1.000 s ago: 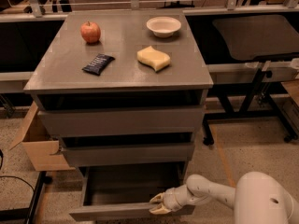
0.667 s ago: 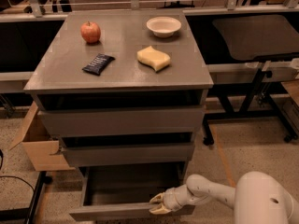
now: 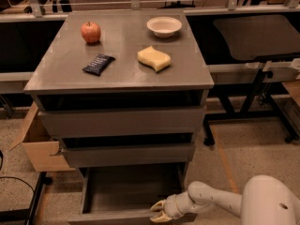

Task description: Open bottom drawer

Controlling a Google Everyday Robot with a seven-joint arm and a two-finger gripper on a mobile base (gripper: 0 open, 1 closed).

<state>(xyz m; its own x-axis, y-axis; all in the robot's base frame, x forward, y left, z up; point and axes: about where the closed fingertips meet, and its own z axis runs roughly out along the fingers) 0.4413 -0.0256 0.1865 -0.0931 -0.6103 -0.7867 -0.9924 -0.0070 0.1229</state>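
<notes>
The bottom drawer is the lowest and narrowest of three grey drawers under the grey table. It stands pulled out toward me, and its shallow grey box shows no contents. My gripper is at the right end of the drawer's front panel, at the bottom edge of the view. The white arm runs to it from the lower right. The mid-width drawer and the widest drawer above are pushed in.
On the table top lie a red apple, a white bowl, a yellow sponge and a dark snack bag. An open cardboard box stands on the floor at the left. A dark table frame is at the right.
</notes>
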